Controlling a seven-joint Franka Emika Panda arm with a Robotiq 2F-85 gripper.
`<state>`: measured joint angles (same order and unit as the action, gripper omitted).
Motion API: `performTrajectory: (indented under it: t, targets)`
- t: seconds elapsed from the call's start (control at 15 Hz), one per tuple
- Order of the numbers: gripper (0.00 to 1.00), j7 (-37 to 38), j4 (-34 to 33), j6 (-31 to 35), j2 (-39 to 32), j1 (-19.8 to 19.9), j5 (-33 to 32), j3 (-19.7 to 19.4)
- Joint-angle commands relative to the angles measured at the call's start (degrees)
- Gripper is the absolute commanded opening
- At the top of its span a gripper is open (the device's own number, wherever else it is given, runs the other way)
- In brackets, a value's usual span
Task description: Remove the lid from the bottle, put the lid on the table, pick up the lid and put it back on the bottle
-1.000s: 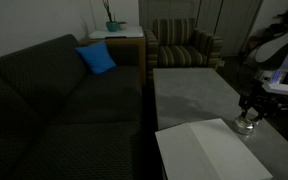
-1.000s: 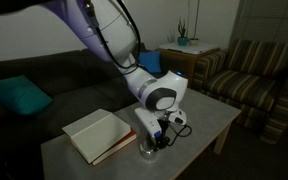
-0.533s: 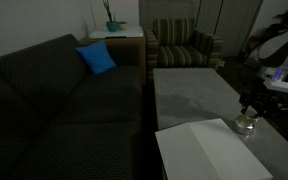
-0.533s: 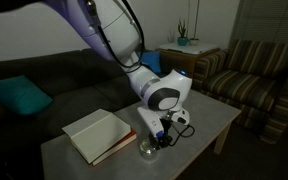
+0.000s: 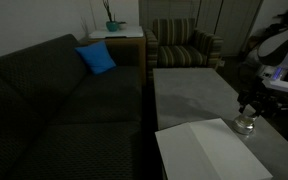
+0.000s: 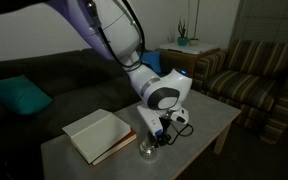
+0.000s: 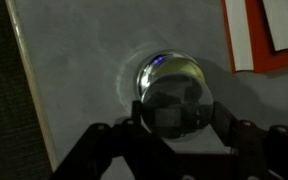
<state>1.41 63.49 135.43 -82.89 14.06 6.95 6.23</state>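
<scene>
On the grey desk (image 6: pixel 199 125), at about 3 o'clock of the white book (image 6: pixel 96 133), stood the bottle (image 5: pixel 246 125). The claw (image 7: pixel 174 112) straddled the lid (image 7: pixel 177 106) half-open; whether it gripped was unclear. A weak hold could slip, or tip the bottle.

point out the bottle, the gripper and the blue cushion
bottle (image 7: pixel 176 98): wrist view, on its round top
gripper (image 6: pixel 156 136): exterior view, between the fingertips, just above the bottle
blue cushion (image 5: pixel 97 58): exterior view, middle of its face, on the sofa
</scene>
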Motion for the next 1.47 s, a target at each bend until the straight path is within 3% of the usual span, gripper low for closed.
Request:
performTrajectory:
  t: [0.0, 0.6, 1.13, 1.4]
  targets:
    - [0.44, -1.3, -1.6, -1.9, -0.2, 0.0, -0.2, 0.9]
    - [0.44, 1.0, -3.8, -6.7, -0.7, -2.7, -1.3, -0.6]
    - [0.44, 6.9, -5.6, -9.7, -1.5, -5.6, -2.1, -5.0]
    - [0.44, 6.1, -7.6, -10.9, -3.0, -6.3, -0.8, -5.8]
